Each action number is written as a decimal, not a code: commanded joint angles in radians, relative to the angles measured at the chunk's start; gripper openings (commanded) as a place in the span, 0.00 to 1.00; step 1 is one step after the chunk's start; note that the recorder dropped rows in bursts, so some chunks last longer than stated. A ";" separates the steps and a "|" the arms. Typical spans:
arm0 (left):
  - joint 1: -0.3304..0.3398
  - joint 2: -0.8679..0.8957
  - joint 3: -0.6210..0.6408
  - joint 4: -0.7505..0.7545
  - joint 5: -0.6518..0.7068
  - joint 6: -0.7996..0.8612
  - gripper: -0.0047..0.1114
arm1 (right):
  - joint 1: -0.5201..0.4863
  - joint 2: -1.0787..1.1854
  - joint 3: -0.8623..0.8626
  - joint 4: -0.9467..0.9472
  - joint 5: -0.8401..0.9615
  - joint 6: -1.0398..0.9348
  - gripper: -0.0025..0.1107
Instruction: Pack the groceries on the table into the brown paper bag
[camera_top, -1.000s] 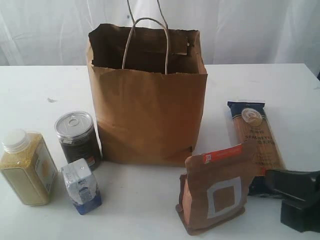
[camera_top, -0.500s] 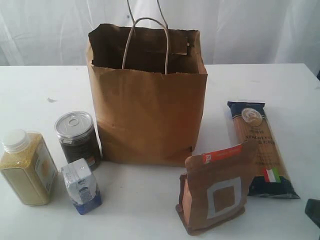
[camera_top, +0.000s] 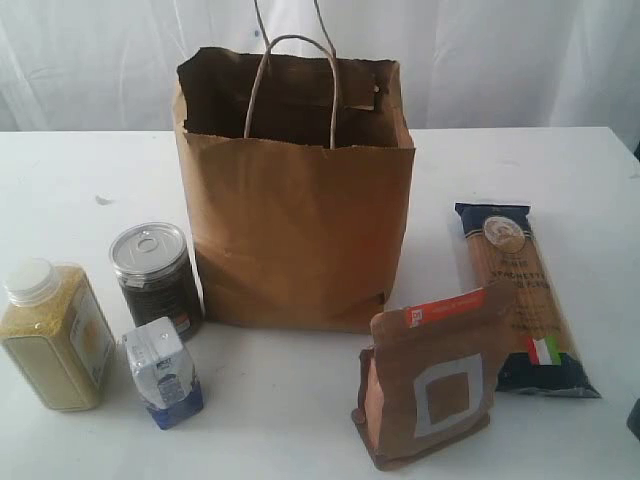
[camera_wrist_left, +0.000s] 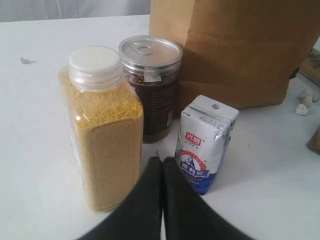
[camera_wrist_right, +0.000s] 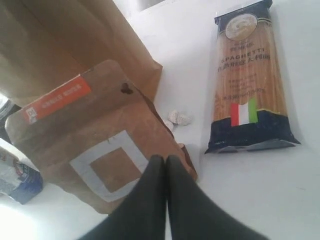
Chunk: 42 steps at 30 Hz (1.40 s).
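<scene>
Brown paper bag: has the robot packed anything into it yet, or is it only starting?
Nothing looks packed, though the brown paper bag hides most of its inside. Nothing is in hand: both jaws are shut, empty. Left on the table: yellow-grain bottle, dark can, blue-white carton, brown pouch, spaghetti packet.

Staged lab setup: wide white tabletop (camera_top: 80, 170), white curtain backdrop (camera_top: 500, 60).

The brown paper bag (camera_top: 300, 230) hides its inside, and its rear handle (camera_top: 258, 18) is cropped by the exterior view's top.
</scene>
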<state>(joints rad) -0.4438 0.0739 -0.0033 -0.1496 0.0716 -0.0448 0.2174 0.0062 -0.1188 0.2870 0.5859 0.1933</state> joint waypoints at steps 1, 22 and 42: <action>0.003 -0.005 0.003 -0.005 0.004 0.000 0.04 | -0.008 -0.006 0.002 0.001 -0.010 -0.003 0.02; 0.003 -0.005 0.003 -0.005 0.004 0.000 0.04 | -0.008 -0.006 0.013 -0.287 -0.401 -0.151 0.02; 0.003 -0.005 0.003 -0.005 0.004 0.000 0.04 | -0.008 -0.006 0.119 -0.287 -0.409 -0.152 0.02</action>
<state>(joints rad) -0.4438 0.0739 -0.0033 -0.1496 0.0716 -0.0448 0.2154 0.0062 -0.0043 0.0097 0.1889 0.0504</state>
